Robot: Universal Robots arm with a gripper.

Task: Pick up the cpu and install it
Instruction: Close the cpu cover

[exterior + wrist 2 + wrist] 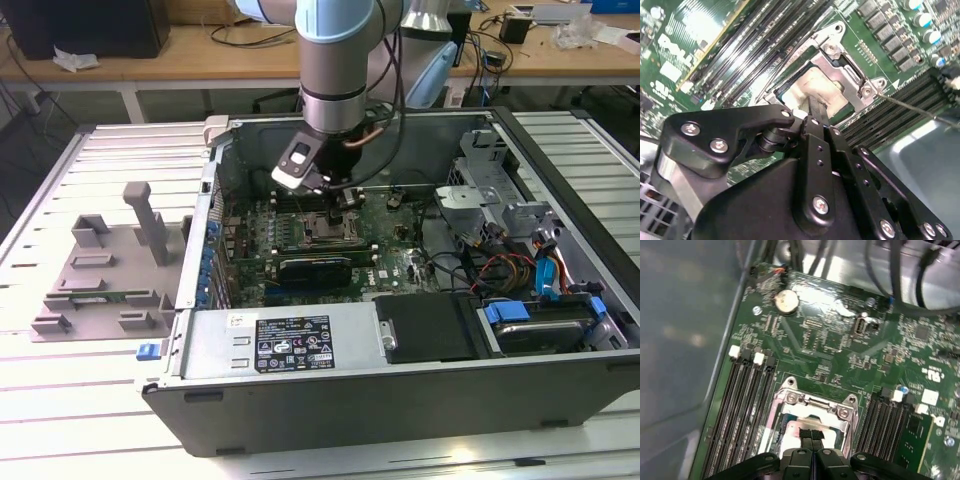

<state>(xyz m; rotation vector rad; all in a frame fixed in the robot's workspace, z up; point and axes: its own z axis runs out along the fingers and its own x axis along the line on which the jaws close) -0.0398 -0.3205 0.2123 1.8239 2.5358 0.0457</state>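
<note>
Arm is down inside the open computer case. In the exterior view I see the gripper at about 11 o'clock from the case's middle, hanging over the green motherboard.

Fingers: closed. In both wrist views the two black fingertips sit side by side with no gap I can see and nothing between them. The gripper points straight at the socket.

The cpu lies flat inside the socket's metal frame, pale silvery top up. The fingertips are right over its top face, near the middle. I can't tell whether they touch it or hover just above. The gripper is not carrying the cpu.

Around the socket:
- memory slots run along both sides of the frame, just beside it
- a thin wire lever sticks out from the frame, over the slots on one side
- a coin battery sits on the board, well apart from the socket

Rest of the exterior view:
- a grey plastic tray with upright blocks, at 9 o'clock from the case, on the slatted table, right up against the case wall
- a power supply at 6 o'clock from the gripper, against the near wall of the case
- a bundle of coloured cables at about 4 o'clock from the gripper, near the drive bay
</note>
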